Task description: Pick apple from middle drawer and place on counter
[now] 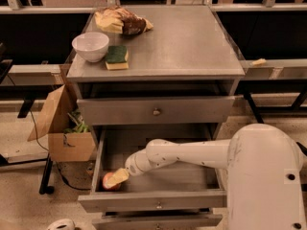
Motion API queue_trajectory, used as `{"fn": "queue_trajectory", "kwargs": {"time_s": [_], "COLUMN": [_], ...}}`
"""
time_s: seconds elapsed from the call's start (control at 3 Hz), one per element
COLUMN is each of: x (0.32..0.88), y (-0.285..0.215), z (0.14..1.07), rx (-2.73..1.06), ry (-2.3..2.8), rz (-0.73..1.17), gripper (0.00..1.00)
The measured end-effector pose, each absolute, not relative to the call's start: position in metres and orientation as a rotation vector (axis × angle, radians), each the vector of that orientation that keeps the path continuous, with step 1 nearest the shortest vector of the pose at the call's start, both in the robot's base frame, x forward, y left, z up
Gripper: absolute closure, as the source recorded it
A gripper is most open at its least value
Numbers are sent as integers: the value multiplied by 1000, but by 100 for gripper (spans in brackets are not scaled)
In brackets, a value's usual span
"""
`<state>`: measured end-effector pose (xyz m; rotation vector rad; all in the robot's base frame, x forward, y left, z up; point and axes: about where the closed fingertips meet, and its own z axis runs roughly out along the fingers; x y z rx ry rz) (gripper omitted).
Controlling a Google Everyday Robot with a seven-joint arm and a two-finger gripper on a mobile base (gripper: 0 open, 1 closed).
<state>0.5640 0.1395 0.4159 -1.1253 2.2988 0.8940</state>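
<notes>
End effector [116, 178] down in the open middle drawer [192, 199], right on the apple [108, 183]!

The apple sits in the drawer's front left corner, tight by the left wall, and the end effector lies over its right side, touching it; clenched or released, I cannot tell. The white arm [187, 155] slants in from the right, low across the drawer floor, under the closed upper drawer [156, 110]. Up on the tabletop [182, 42], the left side is busy: a white bowl [90, 46], a green-and-yellow sponge [116, 57] just beside it, and a crumpled packet [122, 22] behind them. A cardboard box [62, 128] stands on the floor left of the cabinet.
</notes>
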Motion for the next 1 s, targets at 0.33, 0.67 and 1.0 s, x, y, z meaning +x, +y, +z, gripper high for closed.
{"fn": "queue_trajectory", "kwargs": {"time_s": [0.33, 0.67, 1.0], "x": [561, 555, 552], "y": [145, 156, 162], "z": [403, 393, 390], "rx": [-1104, -1082, -1082], "ry": [2310, 2321, 2329], "rz": [899, 905, 912], "gripper": [0, 15, 15]}}
